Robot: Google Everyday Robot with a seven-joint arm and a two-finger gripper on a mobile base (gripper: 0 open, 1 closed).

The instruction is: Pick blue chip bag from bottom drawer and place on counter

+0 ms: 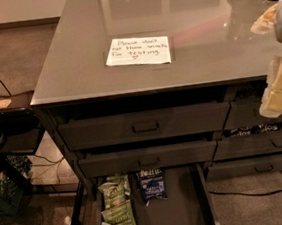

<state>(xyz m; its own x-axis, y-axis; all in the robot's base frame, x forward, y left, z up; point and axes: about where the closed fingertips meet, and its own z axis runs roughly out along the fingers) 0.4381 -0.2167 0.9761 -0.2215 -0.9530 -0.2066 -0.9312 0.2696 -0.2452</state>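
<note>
Counter [76, 66] glossy; note [138, 50] paper; end effector [276, 101], right, plastic.

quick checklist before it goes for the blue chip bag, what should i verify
1. Bottom drawer pulled open: ok.
2. Blue chip bag visible in it, beside the green snack bags: ok.
3. Bag's top free of the drawer front above: cannot tell.
4. Claw above the bag: not ok, it sits at the right edge, at the counter's front.
5. Counter has bare room beside the paper note: ok.
</note>
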